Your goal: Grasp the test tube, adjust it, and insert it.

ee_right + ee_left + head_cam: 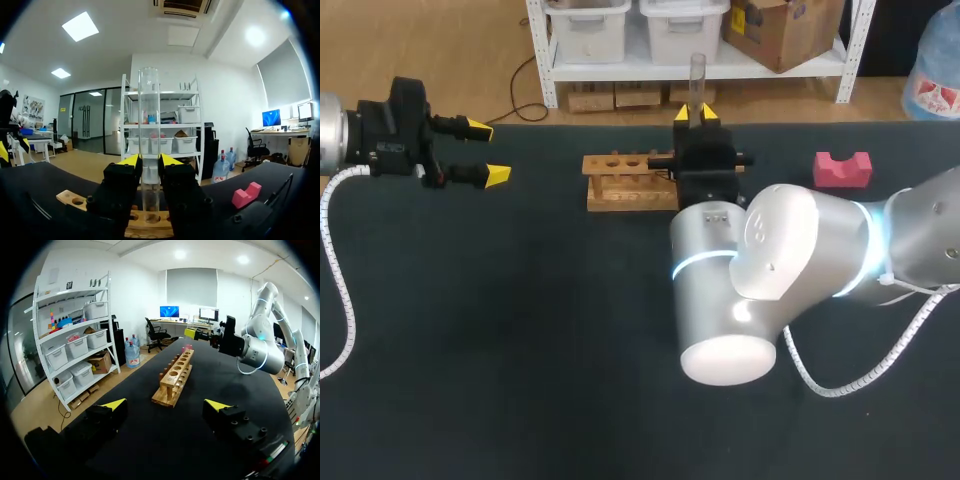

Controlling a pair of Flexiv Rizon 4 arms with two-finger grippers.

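Resting on dark table, rack, pink block, right fingers clamping test tube, left fingers wide.

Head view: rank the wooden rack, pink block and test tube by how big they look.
1. wooden rack, largest, though the right tool hides one end.
2. pink block.
3. test tube, smallest as seen. Only its top shows above the tool, so its rank against the block is unsure.

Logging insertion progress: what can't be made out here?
Head view: right gripper hides the clear glass test tube's lower end and the wooden rack's right holes.
Right wrist view: its fingers hide most of the rack; tube tip's depth unclear.
Left wrist view: tube too small.
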